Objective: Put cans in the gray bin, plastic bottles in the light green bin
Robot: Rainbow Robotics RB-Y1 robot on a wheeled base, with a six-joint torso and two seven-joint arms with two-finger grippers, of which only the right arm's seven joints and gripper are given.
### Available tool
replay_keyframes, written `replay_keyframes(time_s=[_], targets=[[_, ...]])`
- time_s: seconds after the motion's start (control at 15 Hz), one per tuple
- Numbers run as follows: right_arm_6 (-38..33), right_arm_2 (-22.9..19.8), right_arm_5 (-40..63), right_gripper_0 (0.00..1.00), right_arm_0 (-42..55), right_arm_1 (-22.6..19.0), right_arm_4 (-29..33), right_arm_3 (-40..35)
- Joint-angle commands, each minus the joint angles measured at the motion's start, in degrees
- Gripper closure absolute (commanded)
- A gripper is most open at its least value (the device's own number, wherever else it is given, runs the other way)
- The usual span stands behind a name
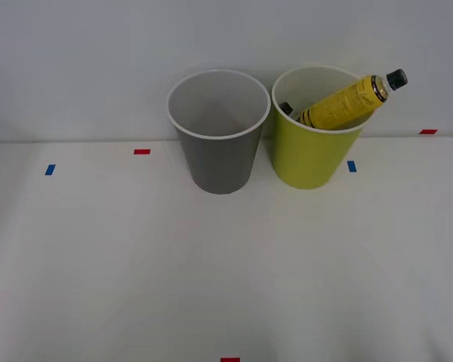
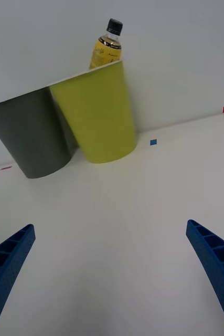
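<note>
The gray bin stands at the back middle of the white table, and its pale inside holds nothing I can see. Right beside it is the light green bin. A slim yellow bottle leans inside that bin, its black cap poking over the right rim. A second dark cap peeks up at the bin's inner left wall. In the right wrist view, both bins sit ahead, the yellow bottle rising above the green rim. My right gripper is open over bare table, holding nothing.
Small red and blue tape marks dot the table; one blue mark lies just right of the green bin. A plain wall rises right behind the bins.
</note>
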Motion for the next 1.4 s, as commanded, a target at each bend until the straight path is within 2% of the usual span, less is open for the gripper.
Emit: replay_keyframes(time_s=[0.07,0.2,0.6,0.8,1.4], targets=[[8.25,1.43,0.22,0.00,-0.49,-1.48,-4.77,1.92],[10.80,1.79,0.75,0.00,-0.40,-1.57,-6.35,2.00],[10.54,2.40,2.16,0.00,1.09,-0.60,-11.62,2.00],[11.06,7.15,2.69,0.00,1.09,-1.92,-19.45,3.59],[11.85,5.04,2.69,0.00,1.44,-2.01,-19.45,3.76]])
